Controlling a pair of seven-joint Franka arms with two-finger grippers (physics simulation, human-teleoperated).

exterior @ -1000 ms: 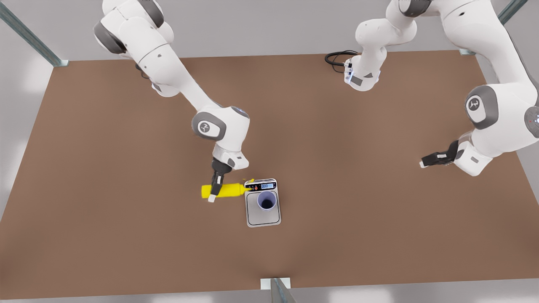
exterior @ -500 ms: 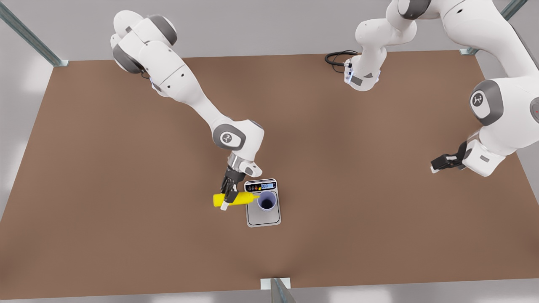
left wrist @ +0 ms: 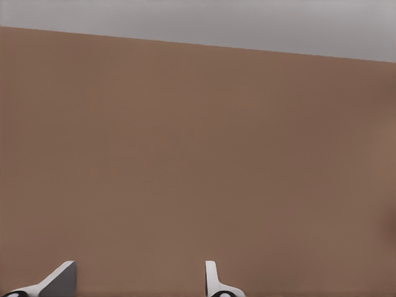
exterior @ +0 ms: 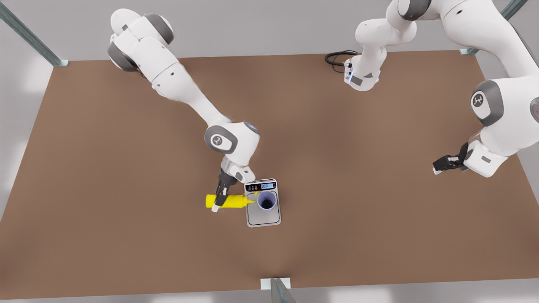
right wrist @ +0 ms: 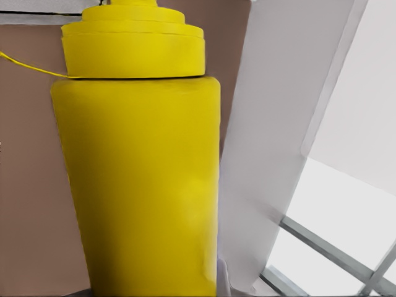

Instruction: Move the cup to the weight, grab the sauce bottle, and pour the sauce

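Note:
The lavender-blue cup [exterior: 266, 201] stands upright on the silver-grey weight [exterior: 263, 218], just below its black display strip. The yellow sauce bottle [exterior: 229, 201] is held on its side to the front view's left of the weight, its nozzle tip pointing at the cup's rim. My right gripper [exterior: 219, 198] is shut across the bottle's body. In the right wrist view the sauce bottle [right wrist: 142, 185] is close up, with one white finger [right wrist: 278, 142] against its side. My left gripper [exterior: 440, 165] waits open at the front view's far right, its fingertips [left wrist: 59, 278] over bare table.
The brown table [exterior: 126, 168] has wide free room around the weight. A black cable [exterior: 337, 58] coils at the far edge beside an arm base. A metal post [exterior: 276, 288] stands at the near edge's middle.
The right gripper carried the bottle toward the cup, then drew back a little to the front view's left, still shut on it. The left gripper drifted slightly further toward the front view's right.

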